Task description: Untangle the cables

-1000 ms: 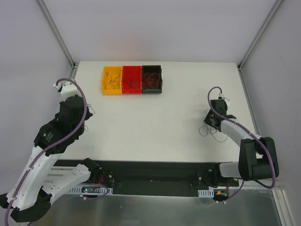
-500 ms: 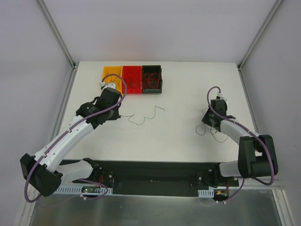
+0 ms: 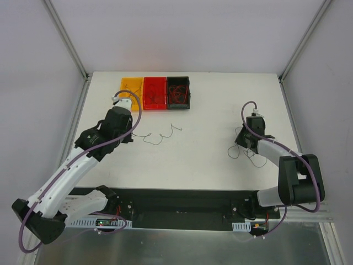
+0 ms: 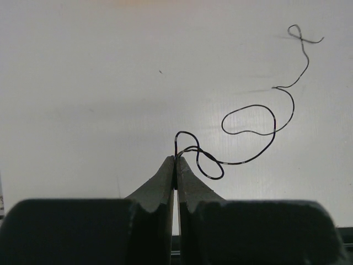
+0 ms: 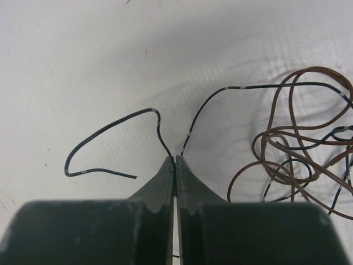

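In the left wrist view my left gripper (image 4: 175, 159) is shut on one end of a thin black cable (image 4: 249, 118). That cable curls away across the white table to a small loop at its far end. From above, the left gripper (image 3: 131, 136) sits left of centre, and the black cable (image 3: 160, 136) trails to its right. My right gripper (image 5: 175, 159) is shut on another black cable (image 5: 110, 128), beside a tangle of brown and black cables (image 5: 298, 144). From above, the right gripper (image 3: 242, 144) is at the table's right, with the tangle (image 3: 251, 157) just below it.
Three small bins stand in a row at the back of the table: yellow (image 3: 124, 84), red (image 3: 155, 81) and black (image 3: 178, 80). Each holds thin wires. Frame posts rise at the table's back corners.
The left arm swung from the table's left edge towards the bins, then drew back a little left. The black cable in its grip now lies strung out across the middle. The right arm barely moved.
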